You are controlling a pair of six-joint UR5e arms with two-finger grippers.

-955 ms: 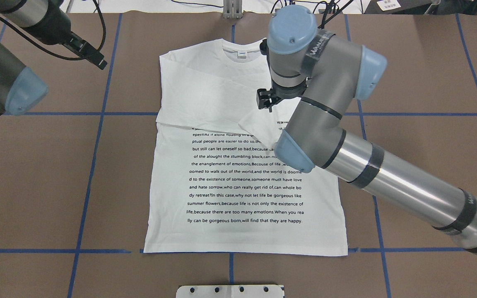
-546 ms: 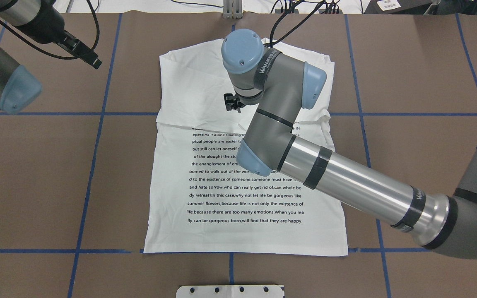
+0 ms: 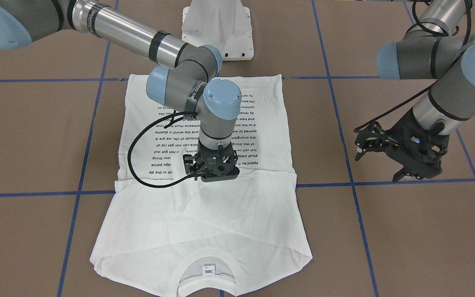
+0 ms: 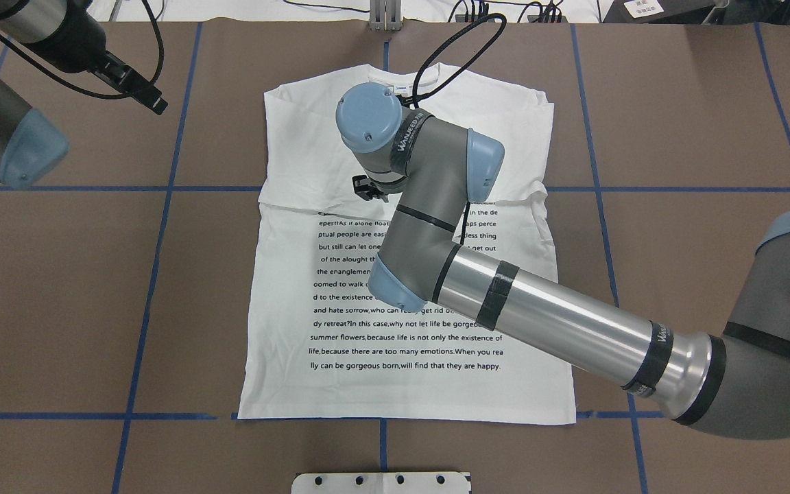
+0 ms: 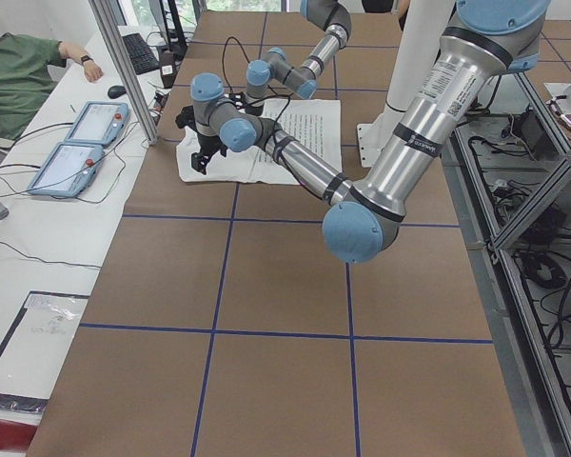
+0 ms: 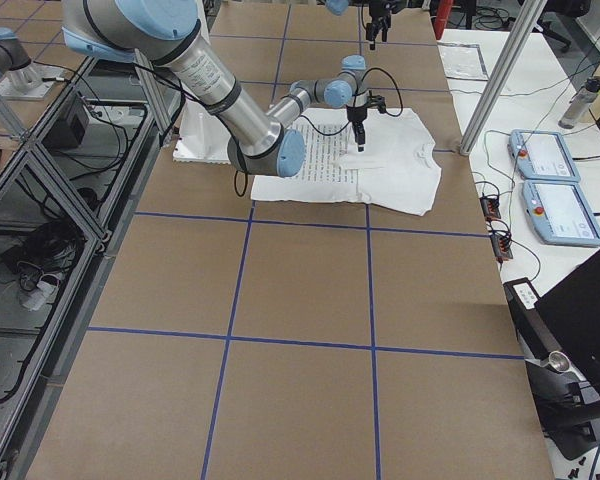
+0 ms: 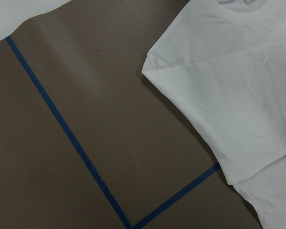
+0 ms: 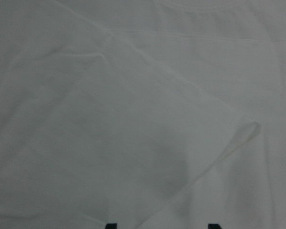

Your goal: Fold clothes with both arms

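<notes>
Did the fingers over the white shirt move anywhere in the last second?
Yes. From overhead, the right gripper slid leftward over the T-shirt, from right of the centre blue tape line to its left.

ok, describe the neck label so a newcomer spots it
Start at the white T-shirt on the brown table. Go to its ribbed collar; the label is the tiny tag just inside the neckline. Unlike the black printed lines, it sits alone on plain white.
</notes>
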